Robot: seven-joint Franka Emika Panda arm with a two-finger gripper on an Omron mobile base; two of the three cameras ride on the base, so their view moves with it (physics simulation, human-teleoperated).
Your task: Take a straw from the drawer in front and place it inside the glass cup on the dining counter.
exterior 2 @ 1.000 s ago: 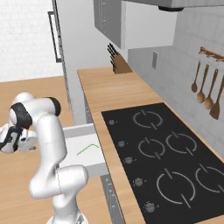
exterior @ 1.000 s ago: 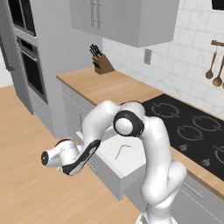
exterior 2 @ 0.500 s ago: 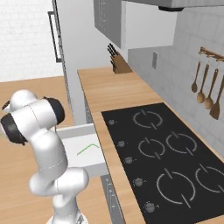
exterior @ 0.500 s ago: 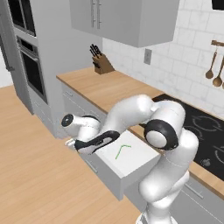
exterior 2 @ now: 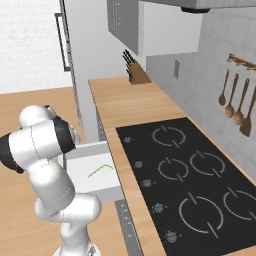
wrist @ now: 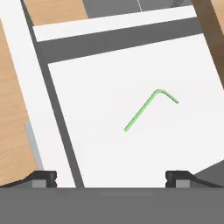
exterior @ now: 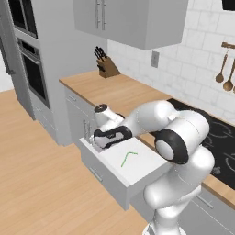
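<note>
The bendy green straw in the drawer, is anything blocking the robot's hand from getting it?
Nothing visible is. The thin light-green bent straw lies alone on the white floor of the open light-grey drawer, and the open two-finger gripper looks straight at it.

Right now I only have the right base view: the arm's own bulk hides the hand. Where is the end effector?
Observer: Over the left part of the open drawer, as the left base view shows the end effector.
Operator: Open or closed?
Observer: Open; in the hand view both fingertips stand wide apart, holding nothing.
Operator: Is the straw lined up?
Observer: In the hand view the straw lies ahead, between the fingertips, its bent end toward the drawer's far right.
</note>
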